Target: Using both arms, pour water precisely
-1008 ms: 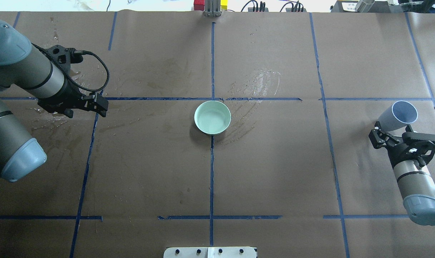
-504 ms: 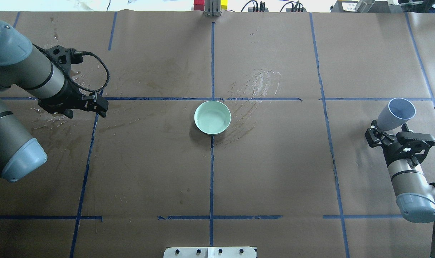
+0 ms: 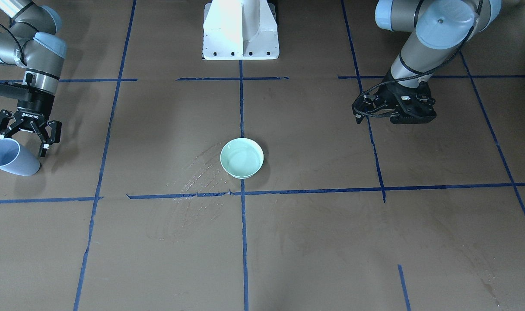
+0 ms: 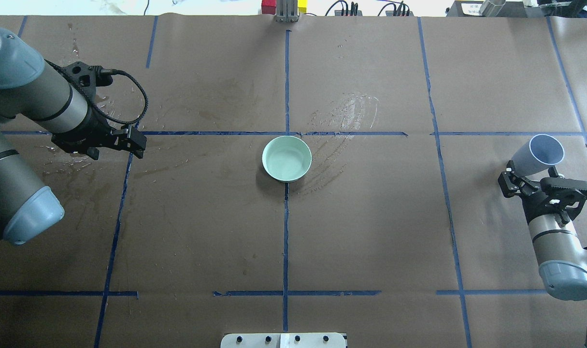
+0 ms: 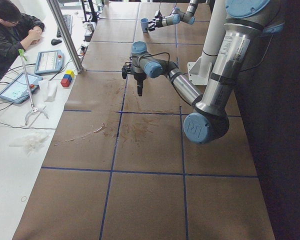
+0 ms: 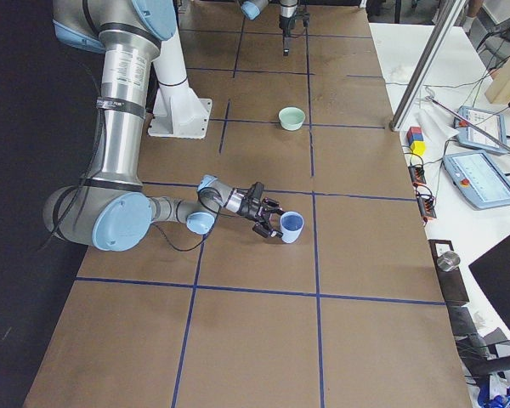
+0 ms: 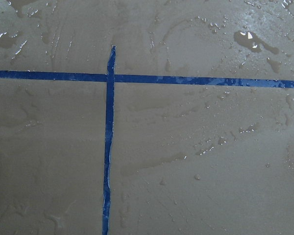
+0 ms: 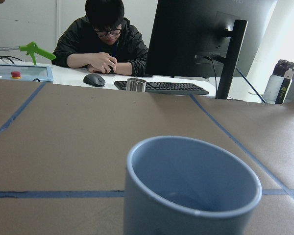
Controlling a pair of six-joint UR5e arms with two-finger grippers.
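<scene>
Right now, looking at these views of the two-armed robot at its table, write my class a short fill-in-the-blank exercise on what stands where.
1. The mint-green bowl stands on a strip of ____ tape.
2. The blue cup stands upright in front of the ____ gripper.
3. The fingers of that gripper are ____, with the cup not yet gripped.
4. The left gripper hangs over brown paper that looks ____ in the left wrist view.

Missing words: blue; right; open; wet

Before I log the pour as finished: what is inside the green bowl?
Whether the green bowl holds any water cannot be judged, and the paper beneath the bowl is covered.
</scene>
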